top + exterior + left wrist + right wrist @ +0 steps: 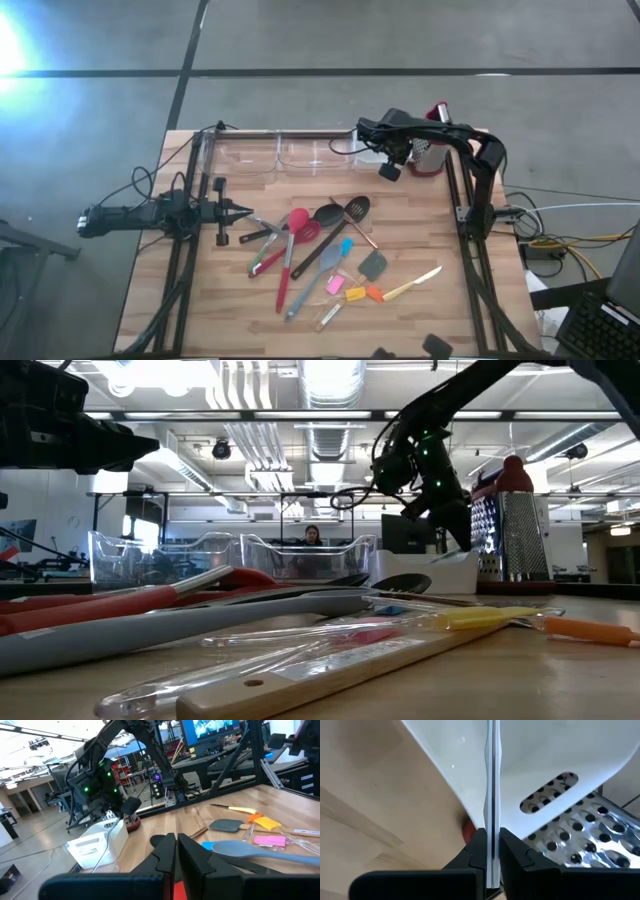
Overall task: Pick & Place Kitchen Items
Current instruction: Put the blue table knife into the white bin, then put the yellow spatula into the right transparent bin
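Pale striped wooden desk [450, 320], red silicone spoon [297, 222], black slotted spoon [357, 208], light blue spatula [344, 247], pink scraper [334, 286], orange scraper [374, 294], yellow-handled knife [411, 287], steel box grater with red top [508, 520]

utensils [250, 610] in foreground, grater [510, 525] behind, w/ clear tubs [200, 550].

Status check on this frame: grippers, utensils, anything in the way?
Left gripper shut, empty, beside utensil pile. Right gripper shut on white tub wall, by grater. Utensils untouched.
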Controlling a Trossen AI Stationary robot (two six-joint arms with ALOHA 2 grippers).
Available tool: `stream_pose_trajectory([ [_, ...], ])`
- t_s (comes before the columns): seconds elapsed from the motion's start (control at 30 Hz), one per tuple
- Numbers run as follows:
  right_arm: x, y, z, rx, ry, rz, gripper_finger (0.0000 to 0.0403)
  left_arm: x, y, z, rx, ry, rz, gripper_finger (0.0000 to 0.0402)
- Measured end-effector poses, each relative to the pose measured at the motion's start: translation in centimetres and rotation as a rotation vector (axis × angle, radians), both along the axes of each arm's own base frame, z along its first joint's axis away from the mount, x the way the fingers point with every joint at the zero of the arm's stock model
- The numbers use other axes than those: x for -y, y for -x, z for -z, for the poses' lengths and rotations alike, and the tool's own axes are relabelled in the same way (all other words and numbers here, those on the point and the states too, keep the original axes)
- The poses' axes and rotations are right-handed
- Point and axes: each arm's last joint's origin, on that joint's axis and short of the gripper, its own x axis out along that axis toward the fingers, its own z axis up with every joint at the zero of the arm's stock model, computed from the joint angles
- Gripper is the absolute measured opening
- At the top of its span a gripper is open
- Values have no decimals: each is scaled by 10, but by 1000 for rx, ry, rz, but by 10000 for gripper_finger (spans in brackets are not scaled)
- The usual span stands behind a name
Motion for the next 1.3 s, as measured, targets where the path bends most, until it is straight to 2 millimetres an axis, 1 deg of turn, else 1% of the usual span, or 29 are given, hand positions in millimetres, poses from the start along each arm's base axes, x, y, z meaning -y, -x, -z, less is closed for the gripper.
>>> stream_pose_trajectory([
  [0.17,3,-4,10,-26,-15,-20,18,0,0,0,0,0,0,23],
  [0.27,3,-4,11,-28,-14,-18,18,0,0,0,0,0,0,23],
  [0.33,3,-3,10,-20,-6,-6,26,0,0,0,0,0,0,23],
  [0.6,2,-1,-9,82,54,22,100,0,0,0,0,0,0,23],
  [0.73,1,0,-13,97,59,25,136,0,0,0,0,0,0,23],
  [0.9,-1,2,-19,112,71,26,166,0,0,0,0,0,0,23],
  [1.0,-4,3,-29,138,89,18,172,0,0,0,0,0,0,23],
  [1.1,-12,4,-45,183,119,1,168,0,0,0,0,0,0,23],
  [1.3,-41,7,-86,315,192,-48,150,0,0,0,0,0,0,23],
])
